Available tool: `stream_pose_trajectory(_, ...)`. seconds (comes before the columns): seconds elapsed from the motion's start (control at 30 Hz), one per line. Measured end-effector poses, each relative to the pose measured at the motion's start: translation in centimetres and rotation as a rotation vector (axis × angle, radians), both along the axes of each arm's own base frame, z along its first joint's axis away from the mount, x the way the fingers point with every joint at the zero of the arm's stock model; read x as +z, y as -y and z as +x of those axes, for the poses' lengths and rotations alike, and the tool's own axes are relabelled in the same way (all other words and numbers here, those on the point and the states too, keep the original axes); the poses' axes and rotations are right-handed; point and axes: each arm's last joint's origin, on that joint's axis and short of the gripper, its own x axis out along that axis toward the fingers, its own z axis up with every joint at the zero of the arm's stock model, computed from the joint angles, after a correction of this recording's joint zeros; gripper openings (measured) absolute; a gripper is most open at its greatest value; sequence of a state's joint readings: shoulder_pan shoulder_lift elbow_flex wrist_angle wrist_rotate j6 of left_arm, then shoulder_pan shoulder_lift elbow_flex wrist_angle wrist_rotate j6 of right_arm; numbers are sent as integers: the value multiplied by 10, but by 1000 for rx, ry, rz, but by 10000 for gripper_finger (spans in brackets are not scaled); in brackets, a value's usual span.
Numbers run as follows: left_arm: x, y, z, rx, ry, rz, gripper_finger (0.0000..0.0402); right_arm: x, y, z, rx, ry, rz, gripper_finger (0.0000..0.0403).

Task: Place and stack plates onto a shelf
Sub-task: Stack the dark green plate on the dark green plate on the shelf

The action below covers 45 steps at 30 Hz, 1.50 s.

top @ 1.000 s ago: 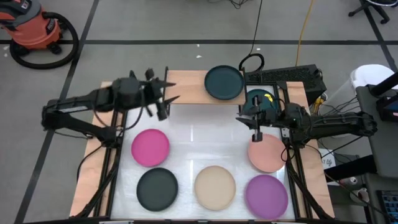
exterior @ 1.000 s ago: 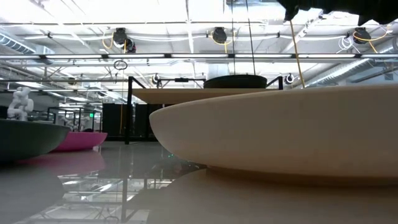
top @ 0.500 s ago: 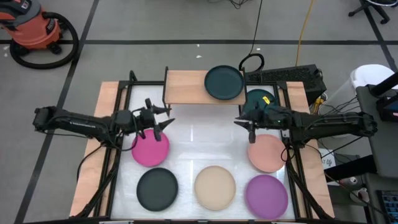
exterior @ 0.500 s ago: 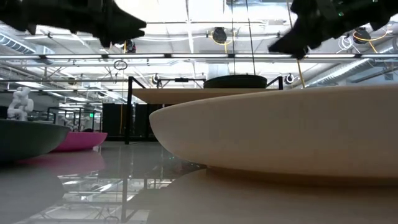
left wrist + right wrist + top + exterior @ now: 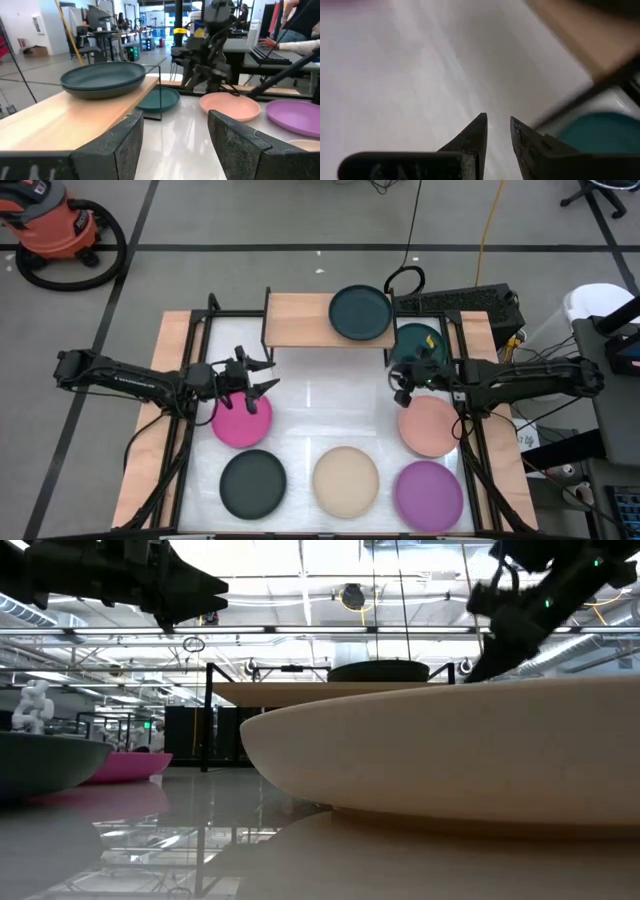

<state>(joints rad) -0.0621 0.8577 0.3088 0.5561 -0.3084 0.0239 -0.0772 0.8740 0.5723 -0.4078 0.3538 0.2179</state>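
On the light-wood shelf [image 5: 310, 320] at the far side of the table, a dark teal plate [image 5: 360, 313] rests on the right half of the board; in the left wrist view it looks like two teal plates nested one on the other [image 5: 103, 79]. A second teal plate [image 5: 418, 340] lies on the white table [image 5: 320, 415] just right of the shelf, partly covered by the right arm. Five more plates sit on the table, all apart from one another: a magenta plate [image 5: 241, 418] on the left, a salmon pink plate [image 5: 430, 426] on the right, and a near row of a charcoal plate [image 5: 252, 484], a beige plate [image 5: 346, 480] and a purple plate [image 5: 428, 494]. The left gripper [image 5: 262, 376] hangs over the far edge of the magenta plate with its fingers spread wide and nothing between them, pointing toward the middle of the table. The right gripper [image 5: 399, 388] is between the table's teal plate and the salmon pink one, its fingers [image 5: 476, 135] nearly together with only a narrow gap and holding nothing. An orange shop vacuum [image 5: 55, 230] stands on the floor beyond the table's far left corner.
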Motion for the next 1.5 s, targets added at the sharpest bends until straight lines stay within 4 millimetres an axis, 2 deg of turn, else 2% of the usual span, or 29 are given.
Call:
stream_pose_trajectory(0.23, 0, 4, 0, -20, 1, -9, 228, -33, 1, -2, -67, -144, 11, 70)
stream_pose_trajectory(0.37, -1, 5, 0, -28, -2, -14, 228, -48, 5, -6, -174, -192, -16, 70)
stream_pose_trajectory(0.5, -1, 5, 0, -30, -2, -14, 228, -60, 10, -13, -258, -239, -66, 70)
stream_pose_trajectory(0.93, -1, 5, 0, -29, -5, -7, 228, -102, 21, -42, -356, -297, -54, 70)
stream_pose_trajectory(1.1, -1, 5, 0, -29, -6, -6, 228, -107, 24, -45, -406, -248, -37, 66)
stream_pose_trajectory(1.3, -1, 5, 0, -29, -6, -5, 228, -106, 26, -43, -406, -232, -58, 11)
stream_pose_trajectory(1.5, -1, 5, 0, -29, -6, -3, 228, -96, 27, -37, -382, -132, -72, 4)
